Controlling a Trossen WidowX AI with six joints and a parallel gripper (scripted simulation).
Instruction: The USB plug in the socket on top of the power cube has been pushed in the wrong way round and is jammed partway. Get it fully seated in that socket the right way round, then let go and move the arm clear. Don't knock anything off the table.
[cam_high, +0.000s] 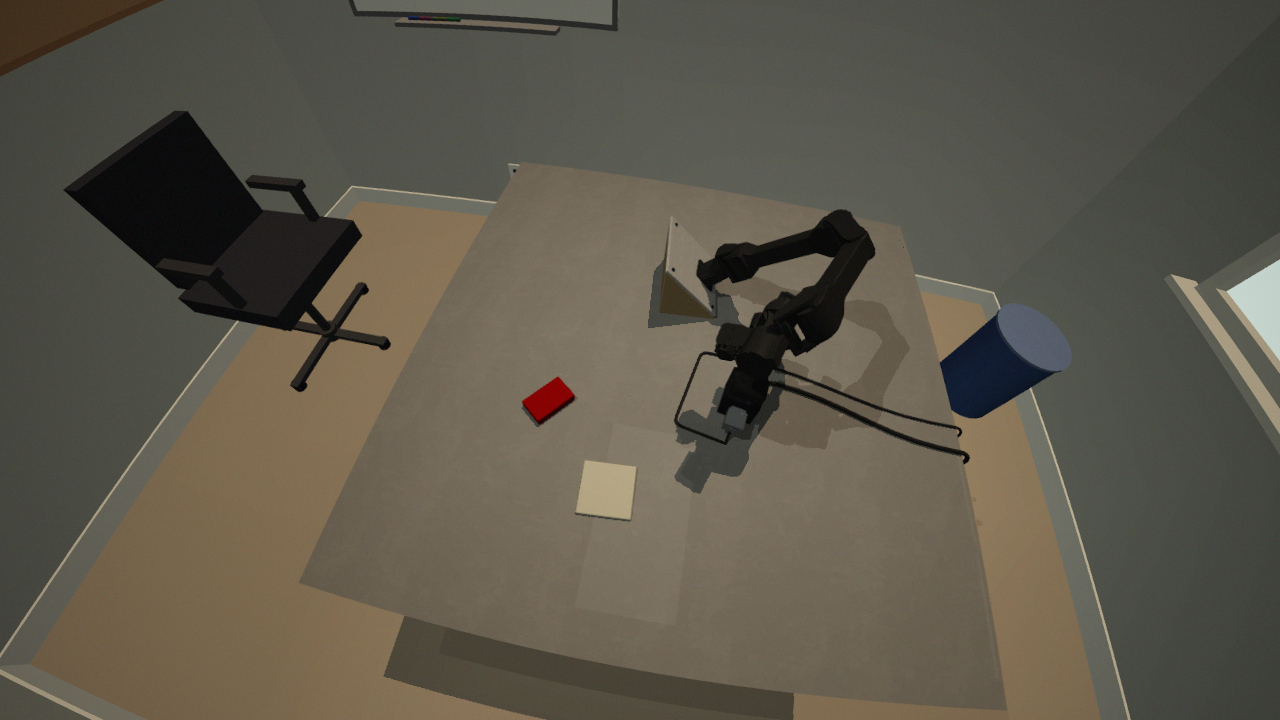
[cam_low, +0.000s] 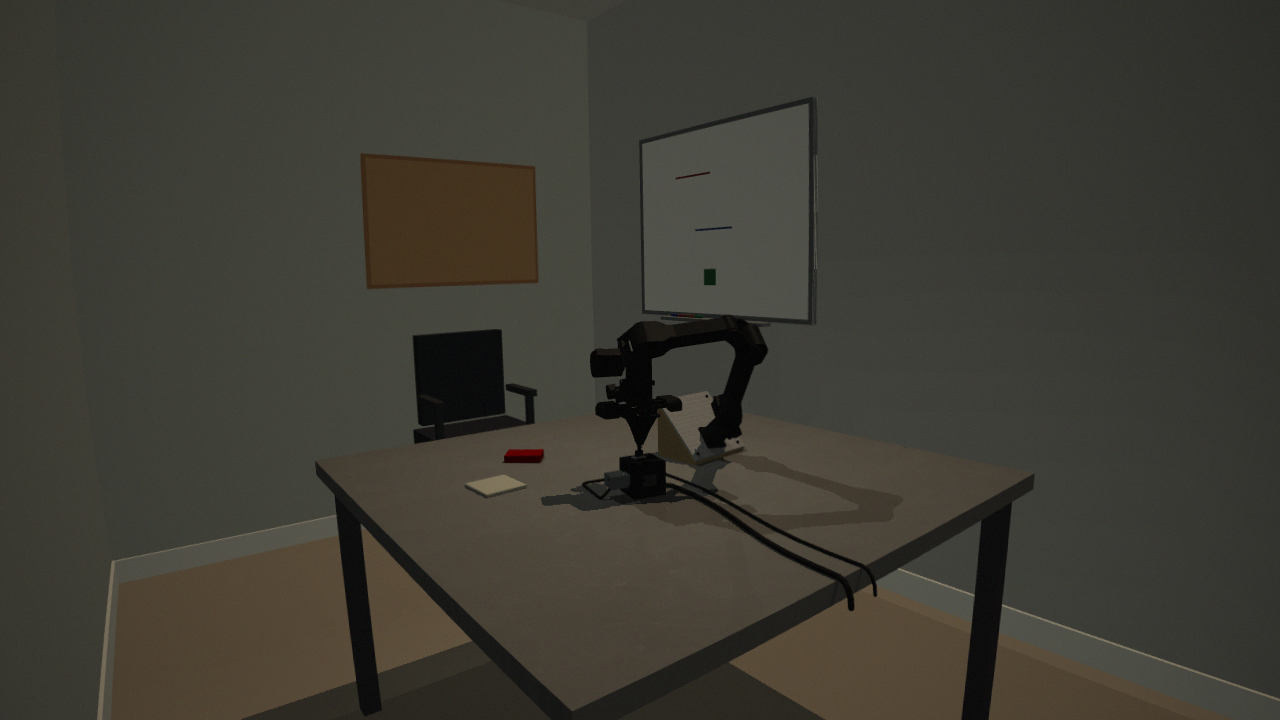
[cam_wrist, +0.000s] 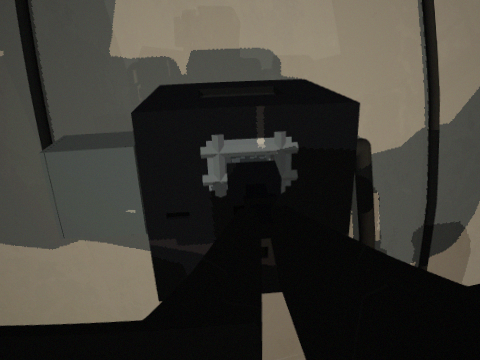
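Note:
The black power cube (cam_high: 740, 400) (cam_low: 642, 480) (cam_wrist: 175, 135) stands on the table. The silver-rimmed socket (cam_wrist: 245, 146) is on its top face in the wrist view. My gripper (cam_low: 639, 446) (cam_wrist: 262, 223) points straight down and is shut on the small black USB plug (cam_wrist: 254, 172). The plug is at the socket, and its dark body covers the middle and near part of the rim. A thin strip of lighter detail shows between plug and rim. How deep the plug sits and which way round it is cannot be told; the fingers hide much of it.
A grey block (cam_high: 734, 418) (cam_low: 616, 480) (cam_wrist: 95, 190) sticks out of the cube's side. Black cables (cam_high: 872, 420) (cam_low: 765, 523) run to the table edge. A red box (cam_high: 548, 400) (cam_low: 523, 455), a cream pad (cam_high: 606, 489) (cam_low: 495, 485) and a wedge stand (cam_high: 684, 295) (cam_low: 677, 436) are also there.

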